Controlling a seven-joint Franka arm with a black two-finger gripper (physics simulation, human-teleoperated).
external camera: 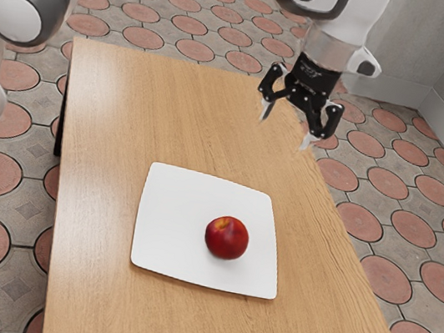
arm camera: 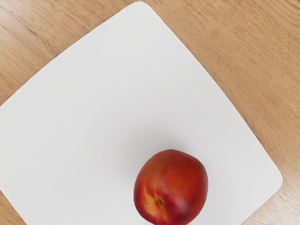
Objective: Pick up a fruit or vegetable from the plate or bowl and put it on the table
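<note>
Red with a yellow patch about its stem hollow, the fruit (external camera: pixel 227 238) sits on the white plate (external camera: pixel 166 242), off its middle toward the exterior view's right. Its stem end faces mostly upward, and the body is nearly round — no clear long axis to read. Above the table (external camera: pixel 112 141), the gripper (external camera: pixel 284 131) hangs released — fingers spread, well apart from the fruit.

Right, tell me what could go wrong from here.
The red fruit is round and smooth, so it might roll or slip if only one finger meets it. It sits on the flat white plate, so fingers lowered too far could knock the plate. The gripper is open above the table, and a poorly centred descent may miss the fruit.
</note>
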